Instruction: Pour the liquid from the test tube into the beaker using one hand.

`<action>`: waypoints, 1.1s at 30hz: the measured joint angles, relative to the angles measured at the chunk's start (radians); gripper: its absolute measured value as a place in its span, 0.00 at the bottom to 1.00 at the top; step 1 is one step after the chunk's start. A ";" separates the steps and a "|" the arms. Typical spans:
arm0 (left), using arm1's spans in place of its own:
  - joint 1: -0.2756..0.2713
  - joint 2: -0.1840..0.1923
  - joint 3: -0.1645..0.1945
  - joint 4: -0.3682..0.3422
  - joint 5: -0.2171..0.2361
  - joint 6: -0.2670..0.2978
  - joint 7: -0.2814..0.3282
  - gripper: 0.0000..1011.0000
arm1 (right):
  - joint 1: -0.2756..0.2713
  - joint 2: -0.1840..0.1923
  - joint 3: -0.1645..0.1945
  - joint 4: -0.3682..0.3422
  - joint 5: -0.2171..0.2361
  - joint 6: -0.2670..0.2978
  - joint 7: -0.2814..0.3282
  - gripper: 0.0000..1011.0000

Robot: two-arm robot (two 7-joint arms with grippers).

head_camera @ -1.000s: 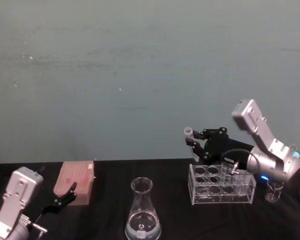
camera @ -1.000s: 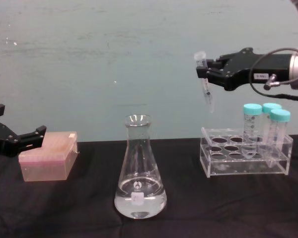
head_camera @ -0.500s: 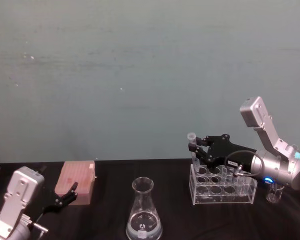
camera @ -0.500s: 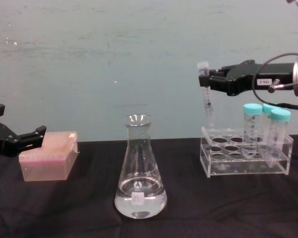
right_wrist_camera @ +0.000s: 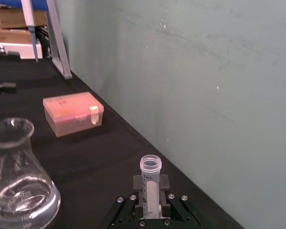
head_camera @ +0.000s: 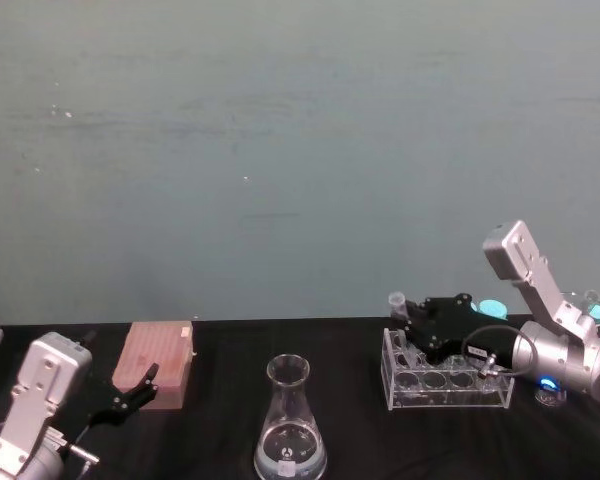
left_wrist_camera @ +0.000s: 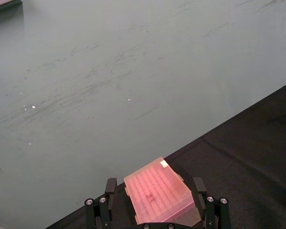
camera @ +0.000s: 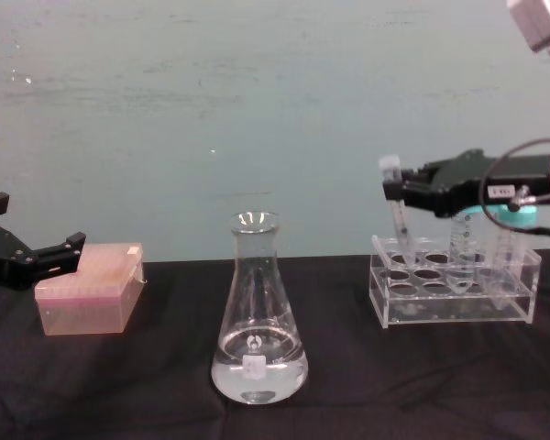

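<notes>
Head view: the right end effector (head_camera: 408,318), clamped on the upright test tube (head_camera: 397,303), sits over the rack (head_camera: 446,380), with the beaker (head_camera: 290,425) on the bench toward the robot's left. Chest view: the tube's tip enters a rack hole. Left wrist view: the left end effector (left_wrist_camera: 155,212), fingers apart, idles by a pink box (left_wrist_camera: 159,191).

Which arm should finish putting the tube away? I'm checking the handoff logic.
Right. The right gripper is shut on the test tube, its tip in the rack. The left gripper rests by the pink box.
</notes>
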State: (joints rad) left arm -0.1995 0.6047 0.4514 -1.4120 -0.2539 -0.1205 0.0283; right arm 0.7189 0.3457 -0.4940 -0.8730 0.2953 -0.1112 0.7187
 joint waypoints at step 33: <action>0.000 0.000 0.000 0.000 0.000 0.000 0.000 0.99 | 0.041 -0.049 0.004 0.147 -0.023 -0.041 0.007 0.19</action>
State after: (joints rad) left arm -0.1995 0.6047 0.4514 -1.4120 -0.2539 -0.1205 0.0282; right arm 0.7598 0.2962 -0.4905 -0.7262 0.2721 -0.1526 0.7256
